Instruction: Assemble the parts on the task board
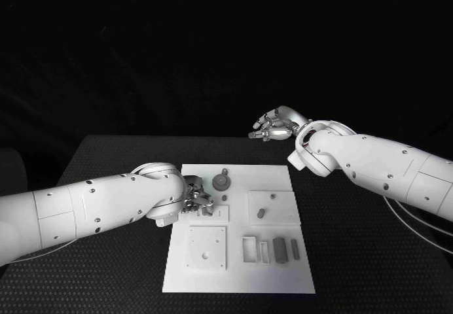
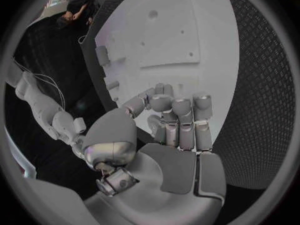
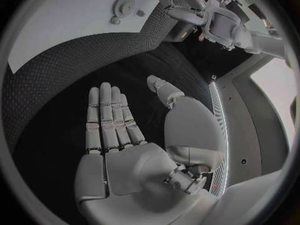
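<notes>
Curling over the task board point(image 1: 283, 275), the left hand point(image 1: 196, 200) has its fingers point(image 2: 181, 116) bunched inward above the white plate; whether a part sits inside them I cannot tell. It hangs near the board's left edge, probably to work on a small recess there. Just beyond it on the board lies a round gear-like part point(image 1: 222, 180), and slim grey parts point(image 1: 279, 249) rest toward the board's near right. The right hand point(image 1: 277, 125) floats flat and spread, holding nothing, off the board's far right corner, likely waiting clear.
</notes>
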